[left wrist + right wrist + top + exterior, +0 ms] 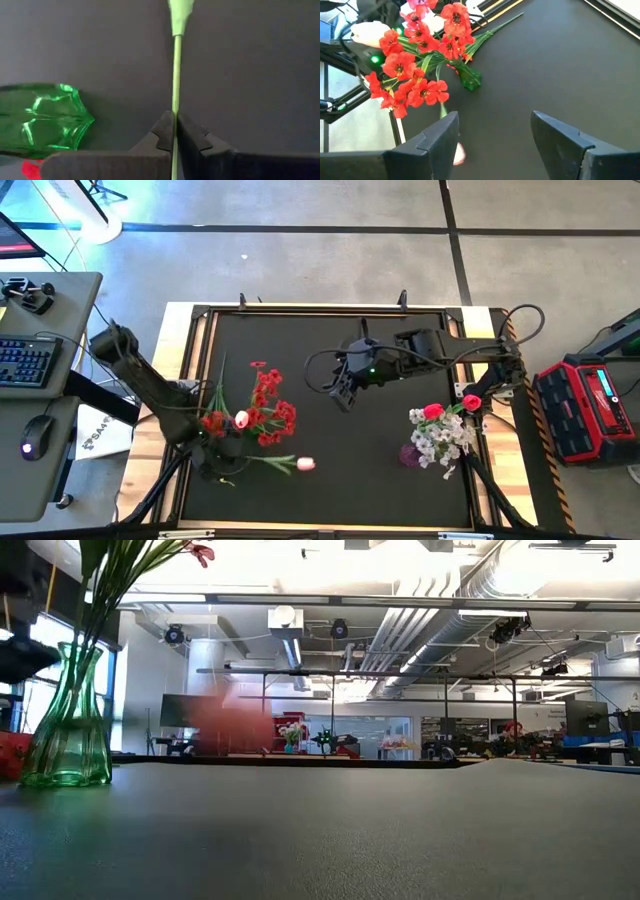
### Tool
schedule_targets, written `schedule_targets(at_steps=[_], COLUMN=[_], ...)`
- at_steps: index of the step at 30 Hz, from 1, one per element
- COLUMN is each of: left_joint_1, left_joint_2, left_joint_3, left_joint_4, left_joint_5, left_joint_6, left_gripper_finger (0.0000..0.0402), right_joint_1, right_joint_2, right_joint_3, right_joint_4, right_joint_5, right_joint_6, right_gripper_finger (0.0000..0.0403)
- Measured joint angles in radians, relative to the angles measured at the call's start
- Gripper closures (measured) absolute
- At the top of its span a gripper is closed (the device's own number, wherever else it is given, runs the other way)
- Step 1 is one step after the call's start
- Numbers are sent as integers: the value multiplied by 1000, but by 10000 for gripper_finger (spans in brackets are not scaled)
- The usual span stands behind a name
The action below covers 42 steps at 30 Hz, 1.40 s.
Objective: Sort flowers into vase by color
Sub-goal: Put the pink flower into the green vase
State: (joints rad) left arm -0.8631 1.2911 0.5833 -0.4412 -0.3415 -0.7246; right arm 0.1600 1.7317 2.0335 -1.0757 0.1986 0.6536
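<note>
My left gripper (225, 463) is shut on the green stem of a pale pink tulip, beside the green glass vase (40, 117). The tulip's bud (305, 464) points toward the table's right. That vase (65, 720) stands upright near the left edge and holds red blossom sprigs (262, 405) and another pale tulip (241, 418). My right gripper (345, 395) is open over the middle of the mat, touching nothing. A vase (410, 452) on the right holds white blossoms (440, 438) and red-pink rosebuds (433, 411). My left gripper pinches the tulip's stem (174, 117) between its two fingers (162, 132), well back from the bud. The stem runs on straight past the fingertips to the base of the bud (180, 10). Whether the bud rests on the mat, I cannot tell.
The black mat (330, 340) is framed by a wooden border. A keyboard (25, 362) and mouse (35, 435) sit on a side desk to the left. A red case (590, 410) stands on the right. The mat's far half lies bare.
</note>
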Motion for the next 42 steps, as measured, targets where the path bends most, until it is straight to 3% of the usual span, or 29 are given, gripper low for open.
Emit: schedule_targets(at_steps=[9, 14, 20, 27, 31, 39, 42], left_joint_1=[-90, -129, -149, -140, -130, -129, -118], left_joint_2=[-167, -236, -322, -447, -509, -606, -654], left_joint_3=[91, 134, 197, 275, 283, 281, 232], left_joint_4=[100, 105, 157, 219, 223, 311, 316], left_joint_5=[39, 99, 78, -143, -310, -702, -753], left_joint_6=[160, 136, 226, 405, 475, 796, 868], left_gripper_finger=[401, 402, 401, 401, 401, 401, 401], right_joint_1=[13, 12, 6, -10, -10, -8, -7], right_joint_2=[0, 0, 0, 0, 0, 0, 0], right_joint_3=[0, 0, 0, 0, 0, 0, 0], right_joint_4=[-15, -20, -16, 32, 69, 76, 78], right_joint_5=[-5, 21, 77, 90, 105, 170, 177], right_joint_6=[18, 28, 84, 138, 154, 161, 162], right_gripper_finger=[167, 167, 167, 167, 167, 167, 167])
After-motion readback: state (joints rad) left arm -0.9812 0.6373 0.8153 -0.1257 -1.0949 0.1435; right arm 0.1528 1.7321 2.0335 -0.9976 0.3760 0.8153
